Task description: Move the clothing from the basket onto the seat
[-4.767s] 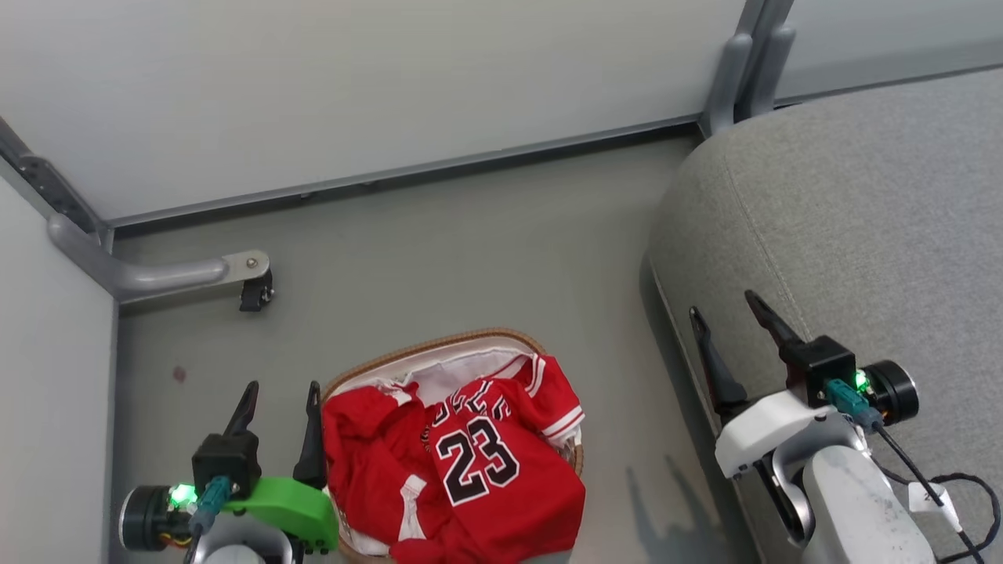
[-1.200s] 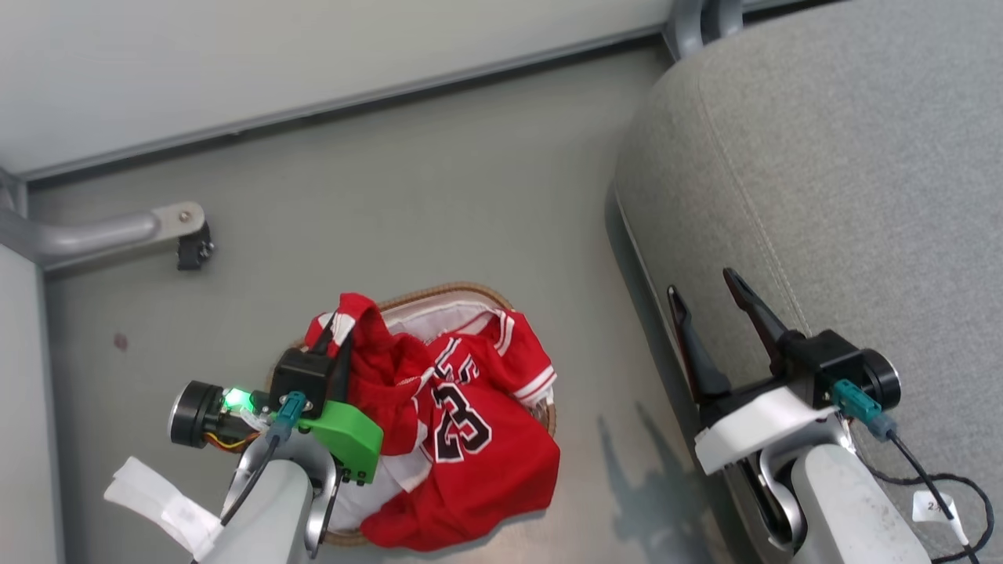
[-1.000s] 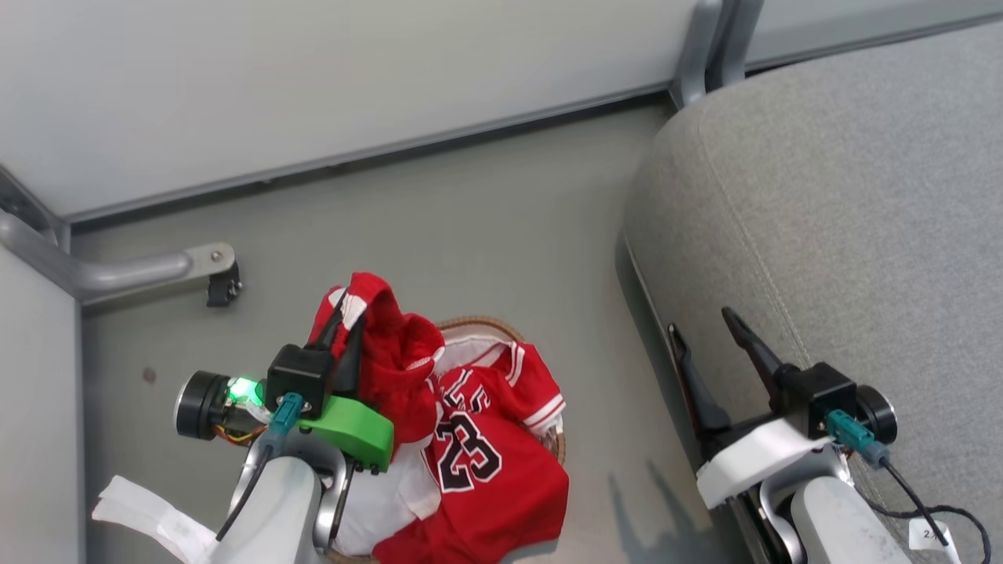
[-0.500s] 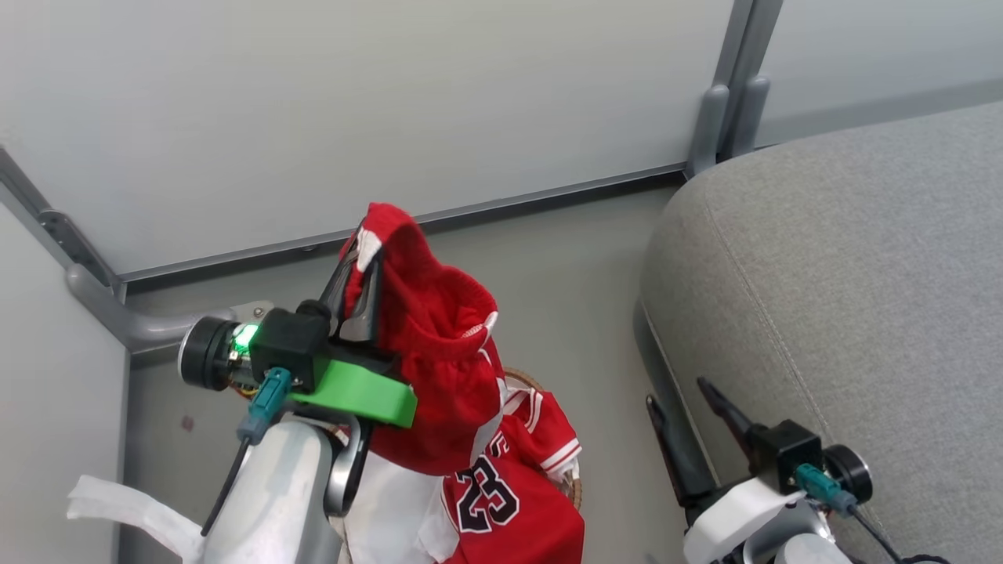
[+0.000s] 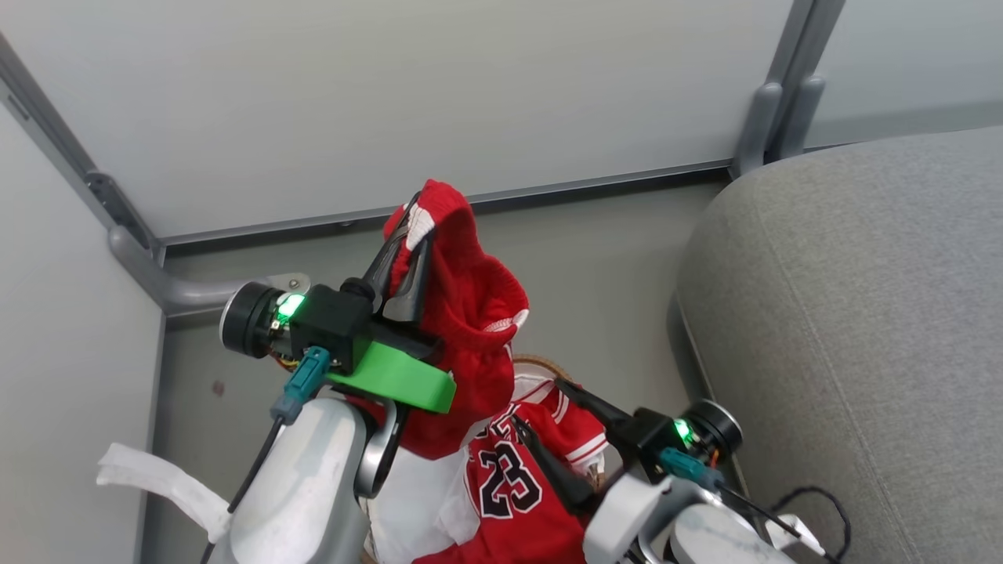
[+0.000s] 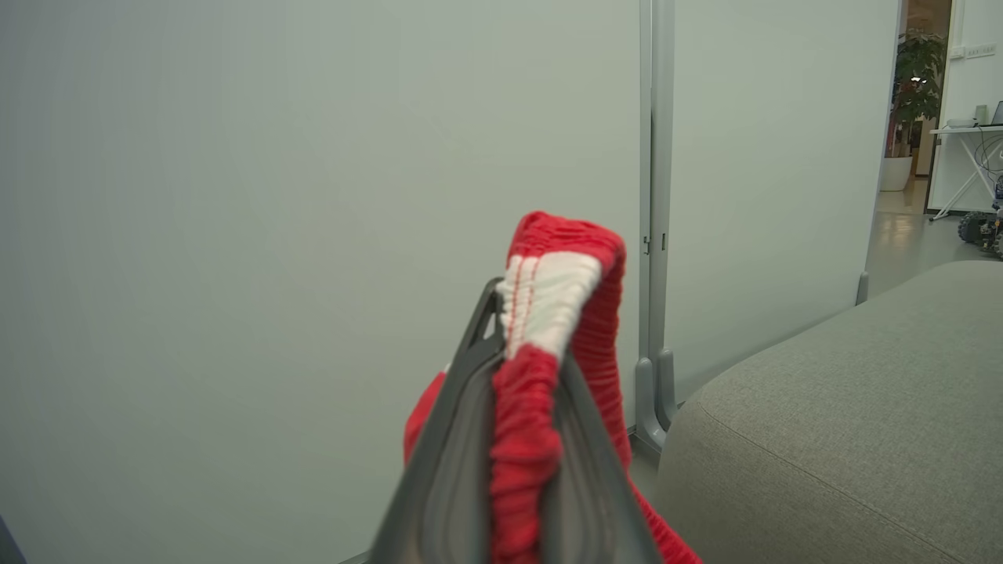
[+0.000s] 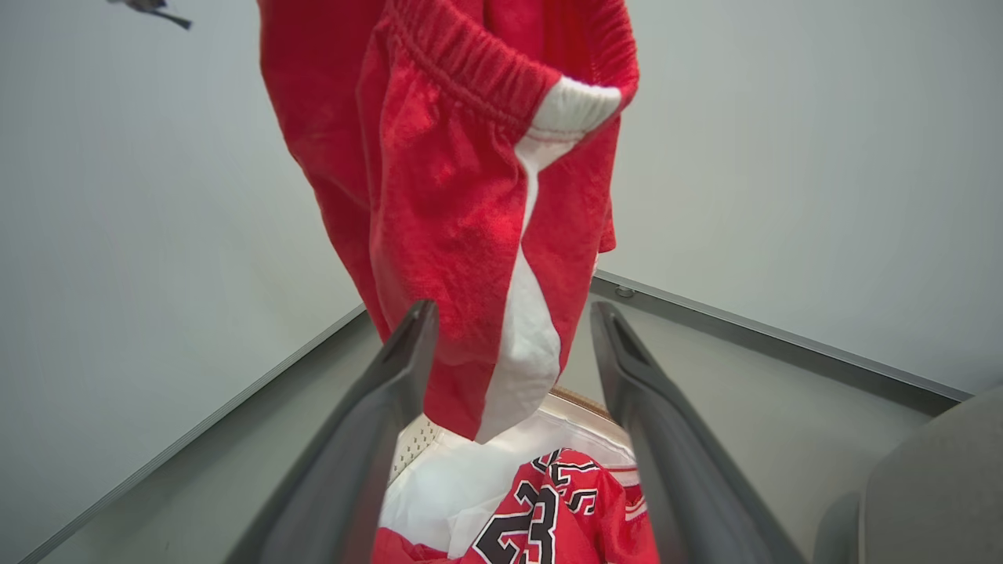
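One red elastic-waisted garment (image 5: 470, 313) hangs from my left end effector (image 5: 417, 225), pinched high to clear the woven-rimmed basket (image 5: 541, 363); my spread right end effector (image 5: 541, 407) hovers over the number-23 jersey (image 5: 509, 486).

Bright, flat, even light all round, no glare off the pale wall (image 5: 392, 94). The head view is crisp: a soft shadow hugs the floor (image 5: 611, 274) along the seat (image 5: 862, 329), and green lamps (image 5: 290, 305) glow on both wrists. In the left wrist view, the left gripper (image 6: 526, 337) and the clothing (image 6: 552, 298) pinched in it sit close to the lens and blur, while the doorway (image 6: 917, 157) burns brighter. In the right wrist view, the right gripper (image 7: 513, 307) goes soft towards the bottom edge.
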